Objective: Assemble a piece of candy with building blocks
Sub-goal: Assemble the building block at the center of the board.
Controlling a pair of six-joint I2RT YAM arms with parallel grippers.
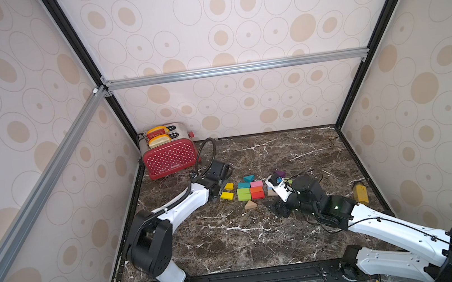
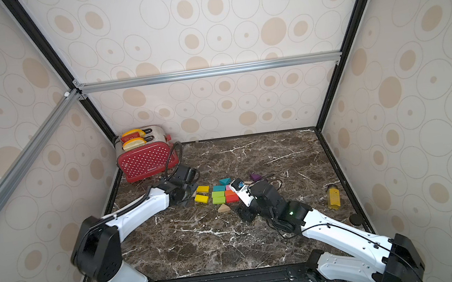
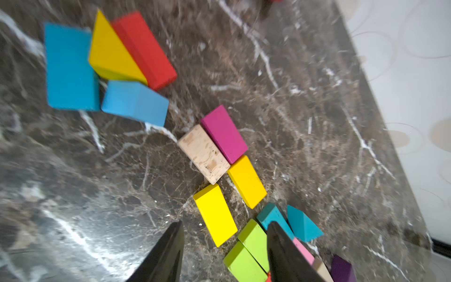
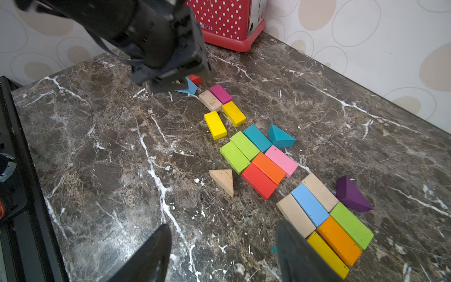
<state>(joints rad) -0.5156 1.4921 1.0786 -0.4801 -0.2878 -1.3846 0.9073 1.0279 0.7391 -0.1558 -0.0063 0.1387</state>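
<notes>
The building blocks lie in loose groups mid-table. Green, teal, orange, pink and red bricks form a tight rectangle (image 1: 250,190) (image 4: 259,180), with a teal wedge (image 1: 248,178) behind it and a bare wood wedge (image 1: 250,205) in front. Two yellow bricks (image 1: 227,196) (image 2: 202,189) lie to its left. My left gripper (image 3: 225,224) is open, and one yellow brick (image 3: 214,214) lies flat on the table just ahead of its fingertips. My right gripper (image 4: 223,225) is open over bare marble, beside a second row of bricks (image 4: 309,203) and a purple wedge (image 4: 351,195).
A red dotted toaster (image 1: 169,154) stands at the back left corner. A mustard-yellow bottle (image 1: 360,192) stands near the right wall, with a black disc (image 2: 356,219) in front of it. Blue, red and yellow blocks (image 3: 112,56) lie under the left wrist.
</notes>
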